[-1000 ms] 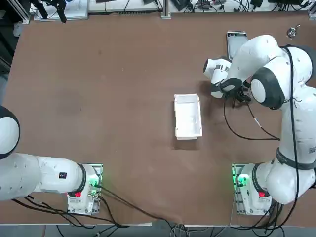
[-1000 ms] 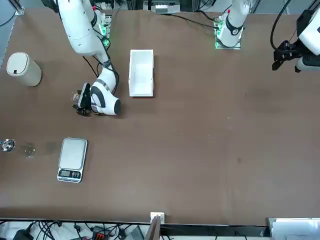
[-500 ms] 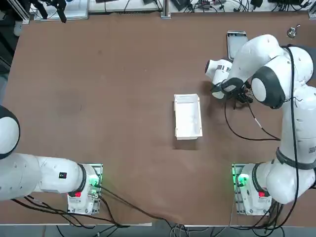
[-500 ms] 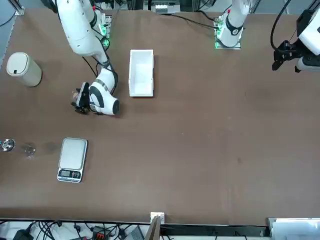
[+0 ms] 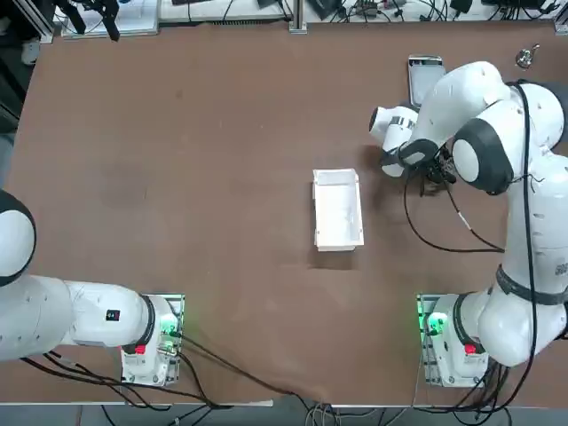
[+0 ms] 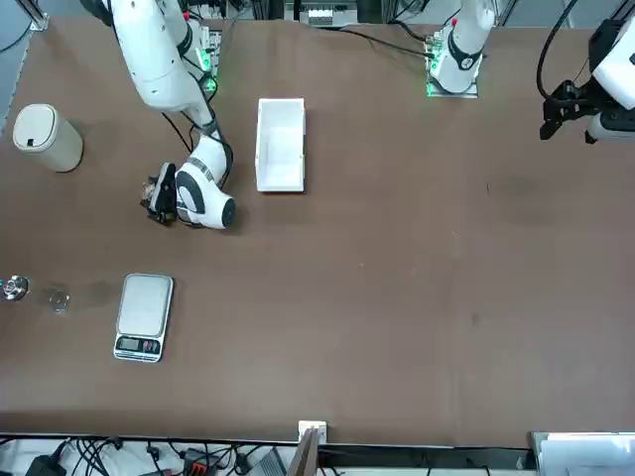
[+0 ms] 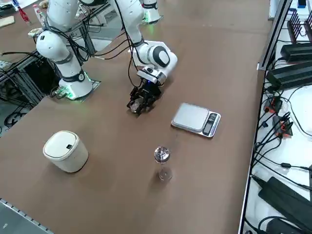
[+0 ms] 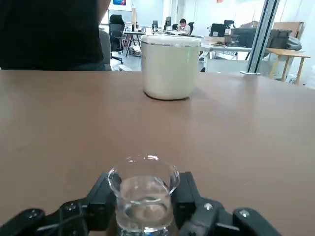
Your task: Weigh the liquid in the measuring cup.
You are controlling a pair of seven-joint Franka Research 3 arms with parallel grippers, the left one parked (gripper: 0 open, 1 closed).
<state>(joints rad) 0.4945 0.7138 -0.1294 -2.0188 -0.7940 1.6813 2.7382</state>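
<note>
The measuring cup (image 8: 143,199), partly filled, is between the closing fingers (image 8: 184,196) of the right gripper (image 7: 139,105) low over the table (image 5: 222,177), and is best carried level and slowly to the scale (image 7: 196,119).

Right arm (image 5: 497,133): glossy white rounded shells w/ dark grey/black joint bands, black cable looping off the wrist. Base (image 5: 444,342): metal plate w/ green light + red button. Right hand (image 7: 140,104): black, two black fingers (image 8: 189,199), w/ screw heads at their roots, hanging off a white wrist (image 6: 203,193). Left arm (image 5: 62,315): same white shells, small black marking, green-lit base, black cables trailing.
</note>
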